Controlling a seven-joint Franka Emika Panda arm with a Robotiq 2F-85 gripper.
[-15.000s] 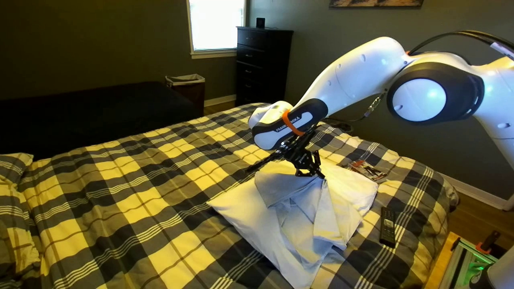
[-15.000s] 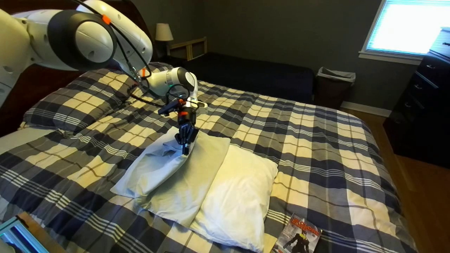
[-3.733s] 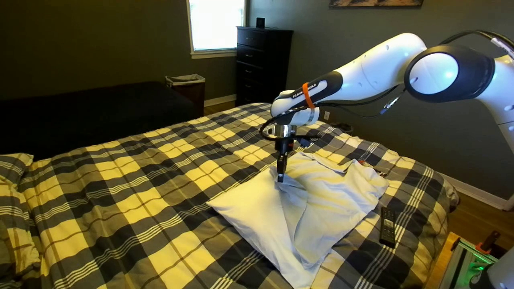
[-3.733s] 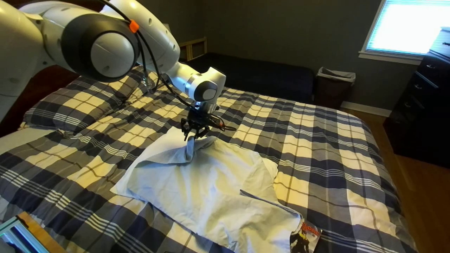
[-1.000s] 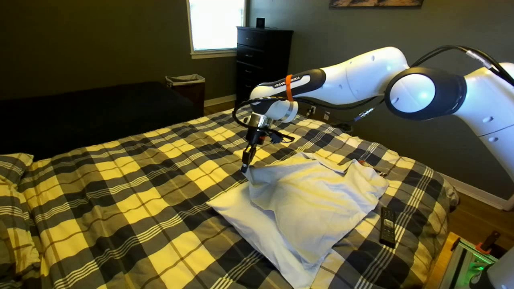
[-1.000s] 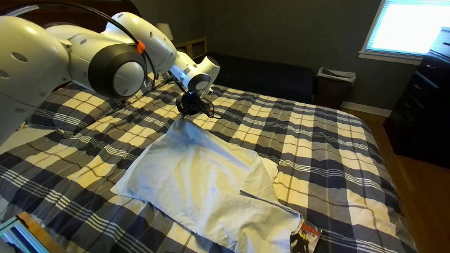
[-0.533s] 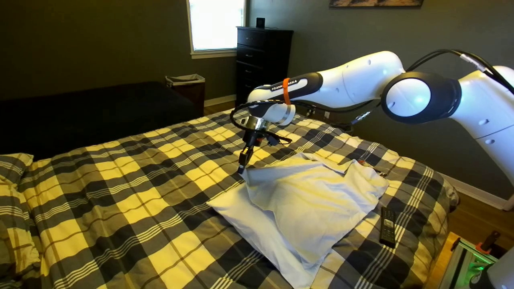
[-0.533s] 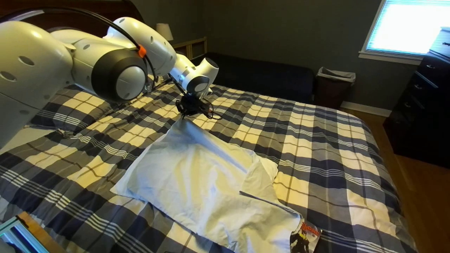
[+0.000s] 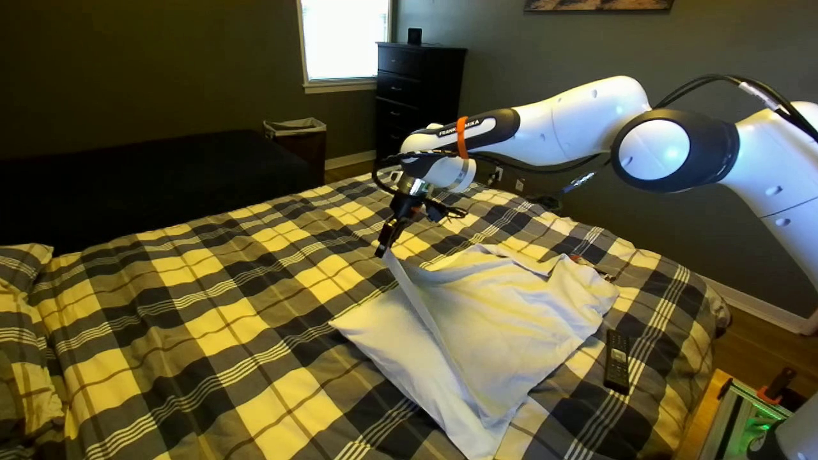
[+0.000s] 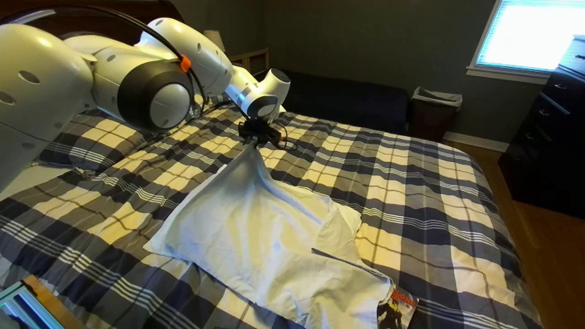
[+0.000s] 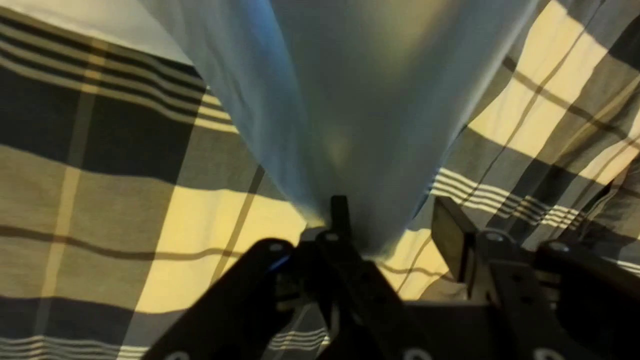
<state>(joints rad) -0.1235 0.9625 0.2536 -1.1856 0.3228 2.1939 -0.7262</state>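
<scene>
1 pale cloth (image 10: 256,228) lies on the bed (image 9: 223,319), spread over a white pillow (image 9: 390,338), with a corner rising in a peak to the claw (image 11: 392,210). The claw is loose: in the wrist view its 2 fingers (image 11: 340,215) stand apart with that corner in the gap, nearer to 1 finger; whether they touch I cannot tell. In both exterior views the white pillow shows past the cloth's edges. The cloth's end away from the claw runs off the white pillow and overlaps a booklet (image 10: 396,310) with red lettering and a dark figure on its front. A black remote (image 9: 617,361) lies near the cloth, apart from it. The bed is checked in dark, grey and cream, with a plaid pillow (image 10: 91,146) at its head. The white arm (image 9: 562,121), ringed by an orange band (image 9: 461,137), reaches over from above. Beyond are a dark bed (image 10: 338,96), a lined bin (image 10: 432,116), a black dresser (image 9: 418,96) and a bright window (image 9: 345,41).
</scene>
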